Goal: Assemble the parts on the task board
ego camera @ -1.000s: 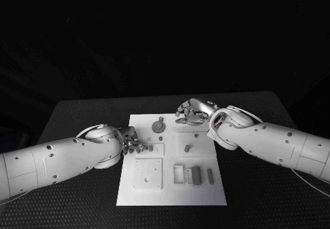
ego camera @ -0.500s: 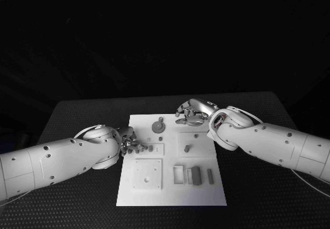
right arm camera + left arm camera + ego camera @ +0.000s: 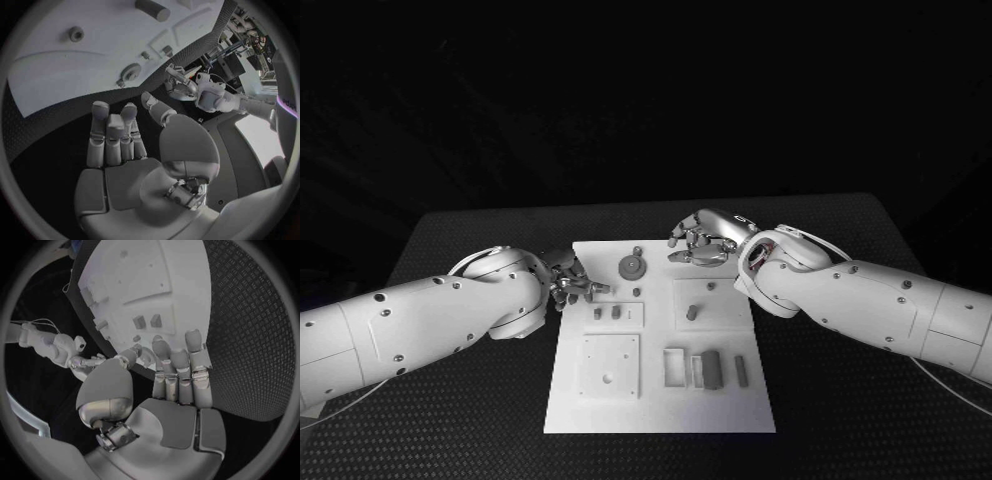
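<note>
Left hand (image 3: 571,284) sat at board's (image 3: 661,400) left edge, fingers curled; a small part possibly pinched, too small to tell. Two pegs (image 3: 607,312) stood just beside it. Round part (image 3: 632,266) lay between the hands. Right hand (image 3: 704,238) hovered over board's far right corner, fingers apart, holding nothing.

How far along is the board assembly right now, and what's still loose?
Early, by the look of it. On the task board the round part sits near the far edge, and two small parts and long bars seem to lie loose. The left hand is at the board's left edge, its fingers together near the small parts. The right hand hovers over the far right corner, apparently holding nothing.
</note>
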`<state>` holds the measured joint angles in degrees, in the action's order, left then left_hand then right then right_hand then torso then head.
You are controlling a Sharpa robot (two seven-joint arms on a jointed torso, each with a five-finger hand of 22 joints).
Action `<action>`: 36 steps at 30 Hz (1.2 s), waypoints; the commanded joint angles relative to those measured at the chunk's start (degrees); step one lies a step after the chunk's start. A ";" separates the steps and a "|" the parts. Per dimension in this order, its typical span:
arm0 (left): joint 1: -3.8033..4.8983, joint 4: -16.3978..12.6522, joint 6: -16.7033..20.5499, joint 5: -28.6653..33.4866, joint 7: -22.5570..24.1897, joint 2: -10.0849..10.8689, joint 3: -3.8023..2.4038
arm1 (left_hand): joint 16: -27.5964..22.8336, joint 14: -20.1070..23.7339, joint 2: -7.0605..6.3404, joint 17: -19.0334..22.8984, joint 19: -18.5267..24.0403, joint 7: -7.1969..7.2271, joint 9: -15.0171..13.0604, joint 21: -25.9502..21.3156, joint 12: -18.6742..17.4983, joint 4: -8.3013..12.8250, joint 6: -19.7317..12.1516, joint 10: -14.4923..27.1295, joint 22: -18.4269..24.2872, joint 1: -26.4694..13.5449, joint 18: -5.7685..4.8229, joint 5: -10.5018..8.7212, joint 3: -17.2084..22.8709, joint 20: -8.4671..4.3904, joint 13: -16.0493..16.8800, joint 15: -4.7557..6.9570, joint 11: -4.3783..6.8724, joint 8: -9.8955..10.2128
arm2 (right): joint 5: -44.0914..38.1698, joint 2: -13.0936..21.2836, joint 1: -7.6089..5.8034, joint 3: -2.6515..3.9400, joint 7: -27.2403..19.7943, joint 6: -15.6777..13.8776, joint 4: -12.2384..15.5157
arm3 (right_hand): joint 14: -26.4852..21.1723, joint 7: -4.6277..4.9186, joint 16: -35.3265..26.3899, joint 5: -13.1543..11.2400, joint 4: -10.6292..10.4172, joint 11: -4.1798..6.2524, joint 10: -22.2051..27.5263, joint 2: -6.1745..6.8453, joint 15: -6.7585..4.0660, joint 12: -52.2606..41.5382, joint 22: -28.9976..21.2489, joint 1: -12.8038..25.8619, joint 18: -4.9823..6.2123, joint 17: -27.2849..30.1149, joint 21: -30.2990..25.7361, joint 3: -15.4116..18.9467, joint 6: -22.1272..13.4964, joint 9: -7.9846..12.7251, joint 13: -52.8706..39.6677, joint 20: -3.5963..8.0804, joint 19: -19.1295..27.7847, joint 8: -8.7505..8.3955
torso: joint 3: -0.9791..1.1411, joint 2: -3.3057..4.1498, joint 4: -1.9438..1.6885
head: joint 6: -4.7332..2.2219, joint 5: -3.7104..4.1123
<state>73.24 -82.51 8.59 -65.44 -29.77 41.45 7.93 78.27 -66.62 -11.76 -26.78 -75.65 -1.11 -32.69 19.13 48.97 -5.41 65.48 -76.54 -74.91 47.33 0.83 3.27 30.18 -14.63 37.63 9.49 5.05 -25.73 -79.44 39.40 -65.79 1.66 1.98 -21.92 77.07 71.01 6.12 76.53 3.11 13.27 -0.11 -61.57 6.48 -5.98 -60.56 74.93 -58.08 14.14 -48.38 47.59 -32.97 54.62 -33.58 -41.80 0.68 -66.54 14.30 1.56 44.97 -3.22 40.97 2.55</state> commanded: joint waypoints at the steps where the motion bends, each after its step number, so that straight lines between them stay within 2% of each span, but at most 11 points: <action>1: 0.09 0.44 4.42 9.65 4.71 0.09 -0.42 | 0.28 -0.10 -0.51 -0.06 -0.01 0.06 -0.09 -0.01 0.07 -0.39 -0.43 -0.16 -1.16 -0.02 -0.53 -0.32 0.07 -0.48 0.05 0.35 0.17 0.01 | 0.23 0.03 0.03 0.02 -0.52 0.30 0.03 | 0.24 0.52 -0.40 0.22 -0.32 -0.04 0.52 0.08 -0.10 0.05 0.79 0.63 0.86 -0.08 -0.26 0.07 0.06 -0.08 -0.03 0.52 -0.08 -0.37 | 0.05 -0.05 -0.05 | -0.13 -0.01; 2: 0.16 0.66 5.73 12.34 6.27 0.07 -0.43 | -1.22 1.82 -0.09 0.57 1.98 -1.14 0.69 -1.14 -1.60 -0.25 -4.40 2.54 -0.76 0.68 -0.80 -0.43 0.45 -0.06 -0.61 0.10 -0.83 2.09 | 0.24 0.05 0.03 0.02 -0.51 0.31 0.02 | 0.24 0.52 -0.40 0.22 -0.32 -0.04 0.52 0.08 -0.10 0.05 0.79 0.63 0.86 -0.08 -0.26 0.07 0.06 -0.08 -0.03 0.52 -0.08 -0.38 | 0.07 -0.07 -0.06 | -0.18 -0.01; 3: 0.24 0.89 6.90 14.20 7.38 -0.09 -0.42 | -2.78 3.71 0.78 1.25 4.01 -2.07 0.85 -2.33 -3.01 0.59 -5.81 4.53 -0.34 2.06 -0.83 -0.56 0.81 0.62 -1.22 -0.58 -1.64 2.68 | 0.26 0.06 0.03 0.02 -0.51 0.31 -0.01 | 0.24 0.52 -0.40 0.22 -0.32 -0.04 0.52 0.08 -0.10 0.05 0.79 0.63 0.86 -0.08 -0.26 0.07 0.06 -0.08 -0.03 0.52 -0.08 -0.38 | 0.09 -0.06 -0.07 | -0.21 0.01; 6: 0.27 1.34 7.82 14.92 10.80 -0.61 -0.39 | -8.86 8.81 4.16 4.05 10.18 -4.65 0.74 -6.93 -8.69 6.96 -9.74 9.87 2.18 8.49 -0.83 0.96 0.84 4.34 -4.09 -4.53 -4.62 3.63 | 0.33 0.09 0.03 0.02 -0.51 0.24 -0.03 | 0.24 0.52 -0.40 0.22 -0.32 -0.05 0.52 0.07 -0.10 0.05 0.79 0.62 0.86 -0.08 -0.26 0.06 0.05 -0.08 -0.03 0.52 -0.08 -0.39 | 0.07 -0.05 -0.07 | -0.51 -0.06; 8: 0.27 1.61 8.86 15.12 14.52 -1.10 -0.34 | -14.35 11.95 4.72 6.44 13.94 -5.96 0.49 -11.04 -14.31 10.99 -11.52 13.24 5.35 11.04 -0.83 1.26 0.93 7.11 -7.25 -7.64 -6.39 3.64 | 0.41 0.09 0.03 0.02 -0.53 0.01 -0.15 | 0.26 0.55 -0.40 0.22 -0.31 -0.07 0.51 0.09 -0.08 0.04 0.79 0.61 0.86 -0.09 -0.26 0.06 -0.05 -0.07 -0.03 0.53 -0.09 -0.45 | 0.06 0.01 -0.05 | -0.53 -0.03; 11: 0.26 2.35 9.45 14.60 18.85 -1.90 0.00 | -19.82 14.36 4.97 8.46 16.76 -7.09 0.81 -14.75 -21.01 15.86 -13.36 15.85 8.66 13.94 -0.80 1.56 2.24 9.83 -11.20 -10.66 -9.06 4.14 | 0.87 0.03 0.03 0.02 -0.56 -0.27 -0.52 | 0.26 0.58 -0.40 0.22 -0.30 -0.09 0.51 0.08 -0.06 0.03 0.79 0.59 0.86 -0.09 -0.26 0.05 -0.16 -0.06 -0.04 0.54 -0.10 -0.52 | 0.05 0.02 -0.05 | -0.64 -0.07; 18: 0.22 2.81 12.45 1.23 27.03 -2.79 1.61 | -21.87 13.14 4.71 7.93 15.63 -7.82 1.93 -15.18 -31.78 21.73 -14.77 17.13 11.07 18.15 -0.05 3.06 4.02 10.62 -17.21 -11.08 -11.86 5.43 | 2.35 0.04 0.03 0.02 -0.56 -0.93 -0.68 | 0.26 0.60 -0.41 0.23 -0.29 -0.11 0.51 0.04 -0.04 0.03 0.79 0.55 0.86 -0.09 -0.26 0.02 -0.20 -0.06 -0.04 0.54 -0.11 -0.56 | 0.01 0.07 0.02 | -0.79 -0.09; 22: 0.19 2.66 15.01 -6.21 30.00 -3.32 2.99 | -22.14 12.64 3.14 7.15 15.17 -7.32 2.48 -15.03 -35.18 21.84 -14.82 16.20 11.53 19.41 0.06 2.95 3.53 10.53 -19.13 -11.02 -12.14 6.14 | 2.48 0.04 0.03 0.02 -0.36 -1.47 -0.69 | 0.27 0.61 -0.41 0.23 -0.28 -0.12 0.52 0.03 -0.03 0.03 0.79 0.54 0.86 -0.09 -0.26 0.01 -0.23 -0.06 -0.04 0.55 -0.11 -0.58 | 0.04 0.05 -0.01 | -0.81 -0.05; 27: 0.19 2.54 17.04 -13.30 31.12 -4.26 4.59 | -21.54 10.75 1.83 5.73 13.15 -6.32 3.27 -14.27 -38.61 21.61 -15.10 15.69 11.21 18.85 0.24 2.46 1.68 9.74 -21.16 -10.12 -11.40 7.08 | 3.18 0.07 0.03 0.02 -0.33 -1.97 -0.73 | 0.27 0.63 -0.42 0.22 -0.27 -0.14 0.52 0.06 -0.02 0.03 0.78 0.53 0.86 -0.10 -0.26 0.01 -0.27 -0.06 -0.03 0.55 -0.12 -0.61 | -0.04 0.04 -0.10 | -0.75 -0.10; 32: 0.07 2.78 19.26 -22.61 27.66 -5.43 5.24 | -20.35 9.30 0.84 4.06 11.15 -7.29 3.58 -13.45 -39.95 21.48 -13.93 14.77 10.56 19.42 0.88 1.94 1.26 9.57 -21.91 -10.33 -12.16 6.92 | 3.20 -0.10 0.03 0.02 -0.40 -2.30 -0.85 | 0.27 0.65 -0.43 0.22 -0.27 -0.16 0.56 0.07 0.00 0.05 0.78 0.53 0.86 -0.10 -0.27 0.00 -0.34 -0.05 -0.03 0.55 -0.12 -0.66 | -0.05 0.05 -0.01 | -0.81 -0.19; 36: -0.08 2.85 19.31 -26.99 26.43 -6.09 5.44 | -18.75 7.24 0.58 2.32 8.66 -7.45 4.02 -12.28 -40.26 21.39 -13.63 12.99 9.70 20.37 1.76 1.79 1.46 9.20 -22.05 -9.71 -11.56 7.20 | 3.31 -0.15 0.03 0.02 -0.42 -2.20 -0.97 | 0.27 0.67 -0.43 0.22 -0.28 -0.18 0.58 0.08 0.01 0.06 0.78 0.55 0.86 -0.10 -0.28 0.00 -0.38 -0.05 -0.02 0.55 -0.13 -0.69 | -0.04 0.10 0.08 | -0.86 -0.11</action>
<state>73.23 -79.66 25.54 -84.33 -2.38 35.62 13.37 59.35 -59.00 -10.87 -24.25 -66.64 -8.49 -28.74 6.70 9.03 16.16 51.41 -63.18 -65.10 67.24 1.22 5.27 31.66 -5.39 15.67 -0.20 -6.51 -18.80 -76.56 39.31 -65.78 1.65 1.98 -23.68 76.13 70.91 6.44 76.27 3.10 13.27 -0.41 -61.44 6.48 -5.88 -60.56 74.92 -58.07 14.14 -48.42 47.59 -32.97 54.60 -33.60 -41.80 0.98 -66.62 13.84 1.53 45.02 -3.22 40.14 2.35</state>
